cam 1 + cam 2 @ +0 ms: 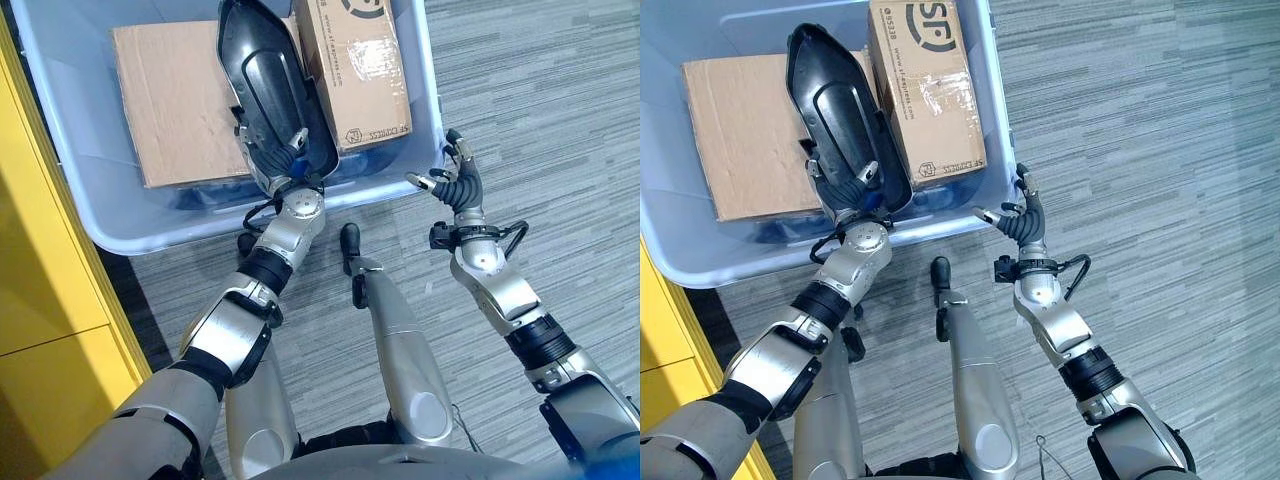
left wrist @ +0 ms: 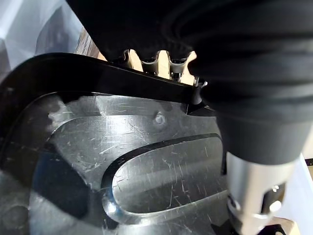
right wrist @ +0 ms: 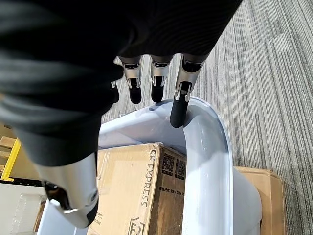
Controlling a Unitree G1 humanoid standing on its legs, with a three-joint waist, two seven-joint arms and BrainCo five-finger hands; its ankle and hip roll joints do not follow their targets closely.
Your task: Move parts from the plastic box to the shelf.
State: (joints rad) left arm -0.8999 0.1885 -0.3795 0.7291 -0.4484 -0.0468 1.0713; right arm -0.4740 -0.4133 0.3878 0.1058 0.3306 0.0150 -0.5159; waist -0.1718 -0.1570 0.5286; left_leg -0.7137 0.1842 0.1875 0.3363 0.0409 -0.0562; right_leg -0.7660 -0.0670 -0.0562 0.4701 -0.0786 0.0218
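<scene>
Over on my left side, a yellow cabinet (image 1: 45, 300) ran along the edge of the plastic box (image 1: 150, 225), and I couldn't tell from where I was looking whether that was the shelf or not. My left hand (image 1: 272, 160) was down over the box with its fingers spread open at the near end of the black part (image 1: 262, 75), so it didn't have that one gripped. The part's long axis ran away from me, near end at the box's front wall and far end pointing toward the back, lying tilted across the cardboard. So whatever came next, I figured the lift had to go up and toward my left, since that was the side the yellow stuff was on.

Count-wise: one black part, two cardboard boxes. The big flat cardboard box (image 1: 175, 100) sat left of the part, and the smaller cardboard box (image 1: 355, 65) sat right of it, touching the box's right wall.

Further right, my right hand (image 1: 1020, 215) was outside the box at its front right corner, fingers relaxed and spread, fingertips (image 3: 180, 105) right at the rim, holding nothing. Grey carpet (image 1: 540, 90) covered everything past that.
</scene>
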